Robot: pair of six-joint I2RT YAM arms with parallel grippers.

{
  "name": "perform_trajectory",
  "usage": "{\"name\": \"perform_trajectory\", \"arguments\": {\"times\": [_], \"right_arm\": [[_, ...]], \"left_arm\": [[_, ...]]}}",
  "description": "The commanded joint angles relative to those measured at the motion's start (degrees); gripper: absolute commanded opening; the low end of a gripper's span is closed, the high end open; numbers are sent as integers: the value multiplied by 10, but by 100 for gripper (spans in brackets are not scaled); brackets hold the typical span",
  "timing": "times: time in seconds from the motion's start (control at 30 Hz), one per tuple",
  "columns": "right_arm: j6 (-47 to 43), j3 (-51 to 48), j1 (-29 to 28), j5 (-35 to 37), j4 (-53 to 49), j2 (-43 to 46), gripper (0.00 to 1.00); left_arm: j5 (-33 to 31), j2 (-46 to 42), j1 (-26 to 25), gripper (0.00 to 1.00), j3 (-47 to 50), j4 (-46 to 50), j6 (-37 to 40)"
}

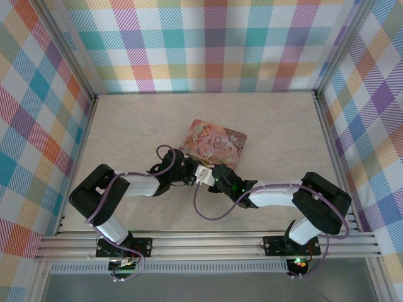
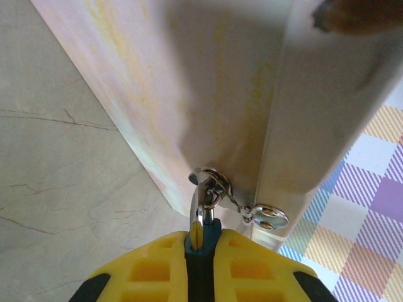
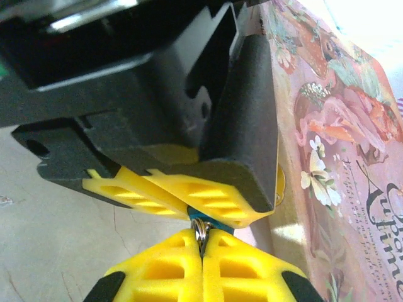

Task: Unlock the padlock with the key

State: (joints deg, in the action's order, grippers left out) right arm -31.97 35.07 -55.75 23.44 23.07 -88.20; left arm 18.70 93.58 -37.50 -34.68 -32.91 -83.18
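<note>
Looks like the setup step to me: left gripper (image 2: 201, 246) is clamped on the padlock (image 2: 212, 231), right gripper (image 3: 201, 244) is pinched shut on a silvery loop (image 3: 200, 229) right at the left's tips, and the tin's clasp fitting sits just right of the left jaws, so next up is turning the key in the padlock.

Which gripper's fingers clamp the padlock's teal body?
The left gripper: the teal padlock sits between its fingers; the right gripper pinches only silvery metal.

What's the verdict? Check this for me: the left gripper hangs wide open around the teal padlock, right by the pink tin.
One thing is wrong: the left gripper is not wide open. It is shut on the teal padlock, right by the pink tin. The left wrist view shows this.
</note>
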Motion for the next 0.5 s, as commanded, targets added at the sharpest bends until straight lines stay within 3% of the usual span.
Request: {"name": "perform_trajectory", "arguments": {"times": [0.0,0.47], "right_arm": [[75,13,2,17,13,13,0],[332,-15,9,-33,51,1,0]], "left_arm": [[16,-1,-12,0,-8,10,-5],[14,2,-13,0,-9,10,-5]]}}
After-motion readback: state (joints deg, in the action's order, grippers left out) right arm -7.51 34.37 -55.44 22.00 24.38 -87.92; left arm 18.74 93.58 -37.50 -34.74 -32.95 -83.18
